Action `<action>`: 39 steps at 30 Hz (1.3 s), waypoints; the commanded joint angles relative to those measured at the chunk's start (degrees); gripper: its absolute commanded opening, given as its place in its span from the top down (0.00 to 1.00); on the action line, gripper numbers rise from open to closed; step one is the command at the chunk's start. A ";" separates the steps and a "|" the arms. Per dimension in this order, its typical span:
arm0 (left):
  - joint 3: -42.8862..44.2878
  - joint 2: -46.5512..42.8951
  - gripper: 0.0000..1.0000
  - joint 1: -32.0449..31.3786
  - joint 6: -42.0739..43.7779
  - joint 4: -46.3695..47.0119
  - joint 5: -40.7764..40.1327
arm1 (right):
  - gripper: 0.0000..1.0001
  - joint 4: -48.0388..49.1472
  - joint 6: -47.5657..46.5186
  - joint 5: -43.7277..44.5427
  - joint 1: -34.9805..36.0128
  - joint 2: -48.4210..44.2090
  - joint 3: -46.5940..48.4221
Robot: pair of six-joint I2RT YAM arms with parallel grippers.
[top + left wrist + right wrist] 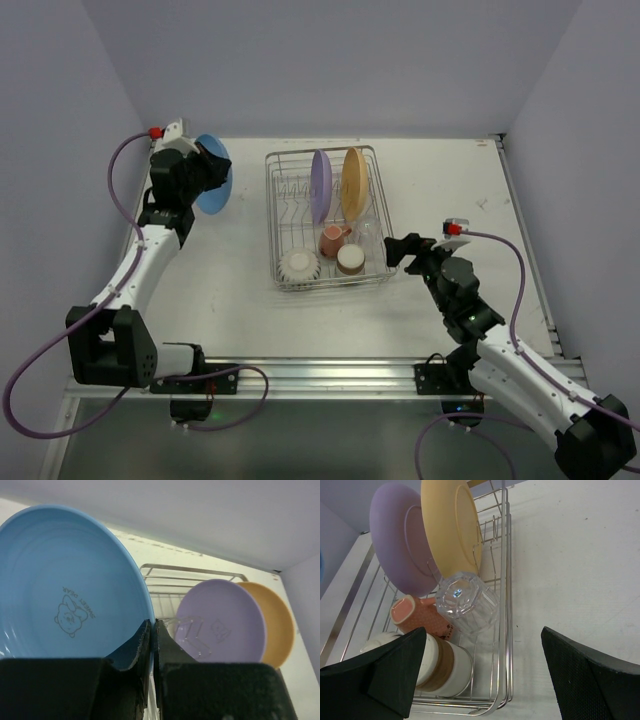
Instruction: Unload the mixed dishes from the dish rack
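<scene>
My left gripper (pixel 207 170) is shut on the rim of the blue plate (pixel 216 176), held on edge above the table left of the dish rack (pixel 375 215); its fingers (pixel 145 640) pinch the plate (pixel 65 580). In the rack the purple plate (pixel 320 185) and yellow-orange plate (pixel 352 183) stand upright. In front of them lie a pink mug (pixel 412 615), a clear glass (pixel 467 602), a brown-and-cream cup (pixel 447 667) and a white ribbed bowl (pixel 298 265). My right gripper (pixel 400 250) is open at the rack's right front corner, holding nothing.
Walls close in the white table (pixel 450 190) at the back and on both sides. A metal rail (pixel 330 375) carrying both arm bases runs along the near edge. Bare table lies right of the rack and between the rack and the left arm.
</scene>
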 commanded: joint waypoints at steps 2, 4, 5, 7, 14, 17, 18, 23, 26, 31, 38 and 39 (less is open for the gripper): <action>0.54 0.08 1.00 0.13 3.95 -3.13 -9.08 | 0.01 0.26 -0.35 1.64 0.09 0.02 2.61; 1.06 1.13 1.00 0.13 3.69 -4.54 -11.36 | 0.01 0.35 -0.26 1.73 0.09 -0.07 2.43; 1.06 1.57 1.00 0.13 3.60 -4.63 -11.72 | 0.01 0.35 -0.26 1.73 0.17 -0.07 2.52; 0.37 3.32 1.00 0.13 2.29 -3.68 -11.81 | 0.01 -0.09 -0.09 1.99 0.09 0.02 2.70; -0.87 10.62 1.00 -0.49 3.25 -1.21 -16.19 | 0.01 0.53 -0.09 2.25 0.17 -0.33 2.34; -0.69 11.42 1.00 -0.58 4.39 -1.12 -21.03 | 0.01 -0.18 -0.17 2.60 0.18 -0.07 2.70; -0.26 11.59 1.00 -0.58 4.65 -1.03 -21.65 | 0.01 -0.61 -0.09 3.13 0.09 -0.24 2.70; 2.55 13.70 1.00 -0.84 7.20 -2.26 -25.78 | 0.01 -0.35 0.09 3.04 0.09 -1.39 1.99; 6.23 17.99 1.00 -2.06 11.50 -4.53 -30.59 | 0.01 -0.27 0.18 2.87 0.09 -1.21 1.99; 12.57 24.68 1.00 -4.17 14.41 -8.85 -34.92 | 0.01 0.17 0.35 2.78 0.09 -0.16 2.17; 14.86 28.46 1.00 -7.78 16.78 -7.45 -40.37 | 0.01 0.52 0.53 1.64 0.09 1.42 2.61; 15.39 28.99 1.00 -8.22 17.74 -7.62 -42.12 | 0.01 0.44 0.62 1.47 0.09 1.77 2.78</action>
